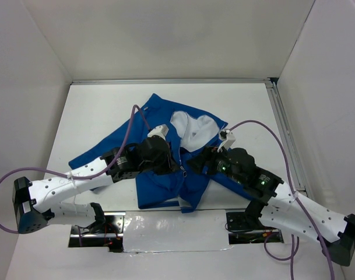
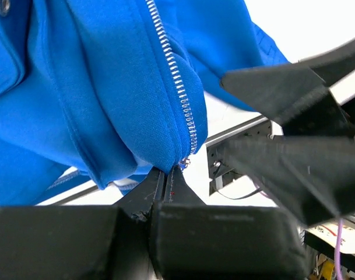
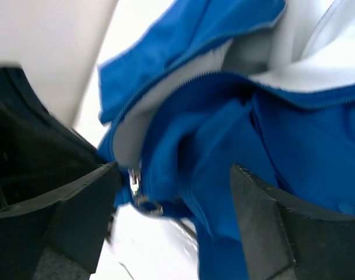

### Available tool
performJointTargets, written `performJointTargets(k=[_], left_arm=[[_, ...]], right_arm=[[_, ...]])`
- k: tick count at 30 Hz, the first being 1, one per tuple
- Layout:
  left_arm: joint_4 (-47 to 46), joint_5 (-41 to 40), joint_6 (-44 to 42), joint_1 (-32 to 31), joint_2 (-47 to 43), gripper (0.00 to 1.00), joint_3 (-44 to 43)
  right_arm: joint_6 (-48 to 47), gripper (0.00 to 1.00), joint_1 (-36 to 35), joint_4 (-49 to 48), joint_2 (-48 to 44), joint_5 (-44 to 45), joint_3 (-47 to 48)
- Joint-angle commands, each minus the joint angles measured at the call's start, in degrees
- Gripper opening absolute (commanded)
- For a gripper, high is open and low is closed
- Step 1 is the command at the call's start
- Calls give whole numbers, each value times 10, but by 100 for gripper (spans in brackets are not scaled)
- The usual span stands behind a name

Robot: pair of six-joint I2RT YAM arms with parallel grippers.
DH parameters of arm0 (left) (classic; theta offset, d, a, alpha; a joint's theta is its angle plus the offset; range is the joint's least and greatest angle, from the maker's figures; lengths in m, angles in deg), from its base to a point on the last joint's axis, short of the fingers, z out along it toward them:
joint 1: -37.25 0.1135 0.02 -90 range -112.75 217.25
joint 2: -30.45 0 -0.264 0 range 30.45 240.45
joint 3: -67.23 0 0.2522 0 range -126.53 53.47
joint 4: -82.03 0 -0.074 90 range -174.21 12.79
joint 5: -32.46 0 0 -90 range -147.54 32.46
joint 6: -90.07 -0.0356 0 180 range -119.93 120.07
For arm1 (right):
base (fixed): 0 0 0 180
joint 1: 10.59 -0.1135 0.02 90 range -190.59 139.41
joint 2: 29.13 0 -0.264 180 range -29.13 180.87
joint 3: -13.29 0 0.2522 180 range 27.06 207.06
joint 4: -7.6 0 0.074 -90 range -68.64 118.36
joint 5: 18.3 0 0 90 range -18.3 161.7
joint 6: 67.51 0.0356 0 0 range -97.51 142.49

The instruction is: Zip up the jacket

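Note:
The royal-blue jacket (image 1: 160, 185) lies crumpled mid-table, its white lining (image 1: 194, 129) showing at the collar. My left gripper (image 1: 178, 164) is shut on the jacket's (image 2: 107, 99) bottom edge right beside the lower end of the silver zipper teeth (image 2: 177, 81); its fingertips (image 2: 168, 173) are pressed together on the cloth. My right gripper (image 1: 196, 167) faces it from the right, open. In the right wrist view, the right gripper (image 3: 174, 175) straddles a blue fold, and the metal zipper pull (image 3: 136, 186) hangs next to the left finger (image 3: 101, 192), apart from it.
White walls enclose the table. A metal rail (image 1: 285, 134) runs along the right side. A shiny strip (image 1: 171, 224) lies at the near edge between the arm bases. Purple cables (image 1: 264, 128) loop over both arms. The right gripper's fingers (image 2: 270, 87) crowd the left wrist view.

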Motion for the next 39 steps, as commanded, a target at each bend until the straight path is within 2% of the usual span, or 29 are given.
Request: performJointTargets(k=[1, 7, 9, 16, 21, 25, 29, 32, 34, 39], left_arm=[[16, 4, 17, 2, -6, 0, -33], [50, 1, 36, 2, 10, 0, -54], [46, 4, 35, 1, 11, 0, -55], [38, 18, 27, 2, 17, 0, -61], [30, 25, 28, 2, 16, 0, -58], [23, 29, 20, 2, 11, 0, -54], [22, 26, 20, 1, 10, 0, -53], [18, 27, 18, 2, 10, 0, -49], [17, 27, 14, 1, 11, 0, -49], [13, 28, 8, 2, 10, 0, -49]], right_arm=[[-61, 85, -37, 100, -3, 38, 65], [-99, 80, -134, 190, 3, 98, 103], [-93, 75, -160, 193, 12, 109, 101], [-52, 72, -240, 154, 52, 182, 102], [-24, 68, -245, 91, 71, 205, 85], [-11, 58, -243, 84, 98, 235, 86], [-13, 54, -243, 78, 110, 237, 90], [-19, 45, -244, 63, 103, 234, 82], [-29, 44, -243, 50, 97, 228, 75], [-42, 29, -243, 34, 80, 227, 64]])
